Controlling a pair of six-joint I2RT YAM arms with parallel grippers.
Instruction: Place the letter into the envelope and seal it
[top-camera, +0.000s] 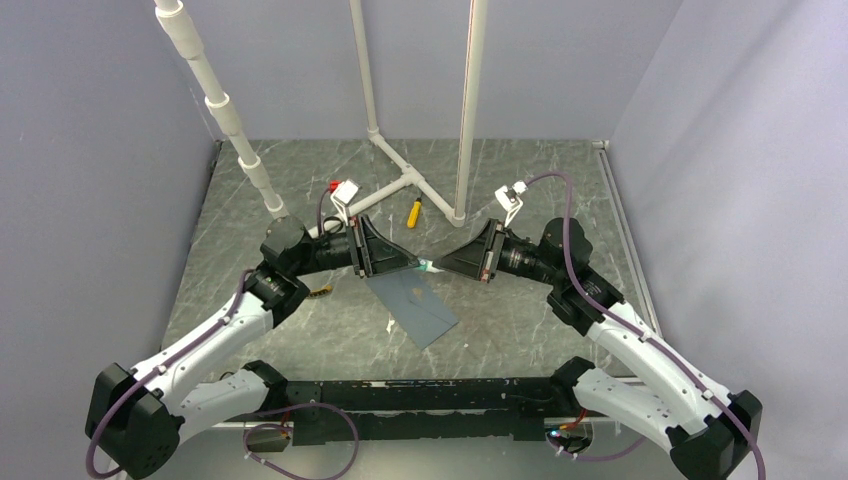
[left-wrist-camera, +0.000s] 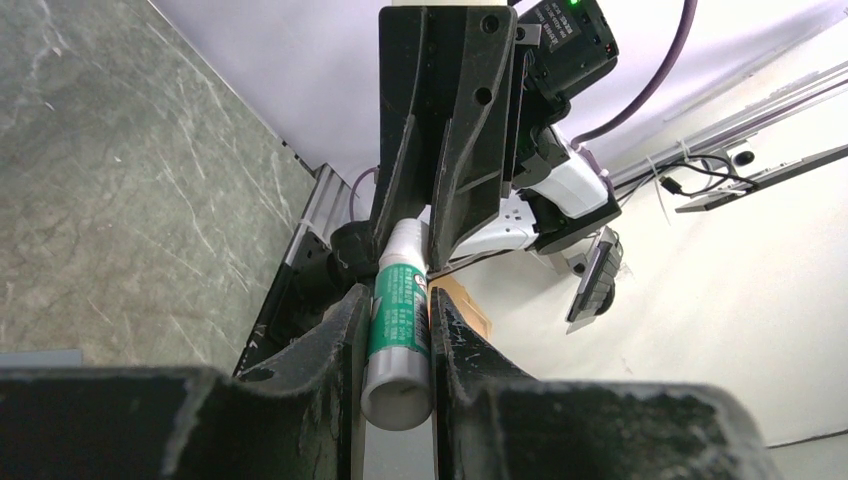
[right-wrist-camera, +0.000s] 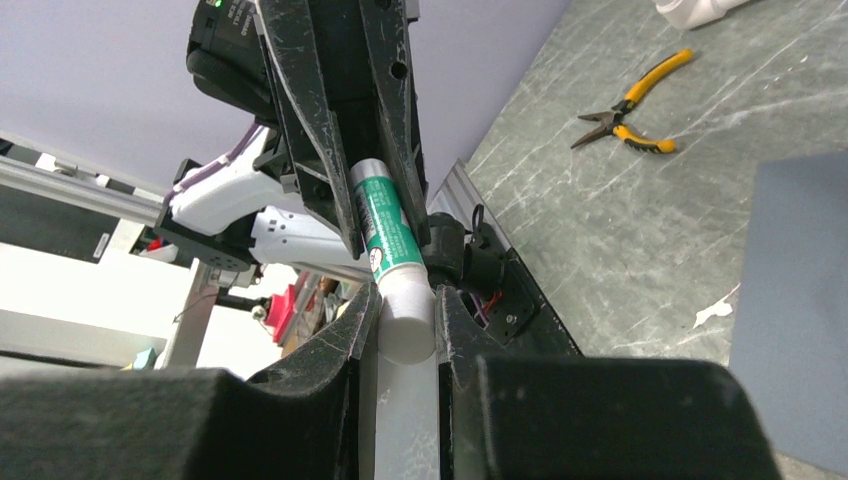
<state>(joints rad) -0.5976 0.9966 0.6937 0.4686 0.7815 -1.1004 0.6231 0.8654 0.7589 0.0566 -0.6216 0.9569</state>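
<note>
We are pinching the glue stick (right-wrist-camera: 385, 225), left end effector (left-wrist-camera: 398, 335) on its body, right end effector (right-wrist-camera: 407, 322) on its cap, over the envelope (top-camera: 418, 305); letter probably inside, sealing not yet done.

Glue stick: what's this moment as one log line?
left tool: shut on glue stick | right tool: shut on its cap | envelope: on table

Robotics lab, enclosed table (top-camera: 520, 330), PVC pipe rig (top-camera: 471, 100)
</note>
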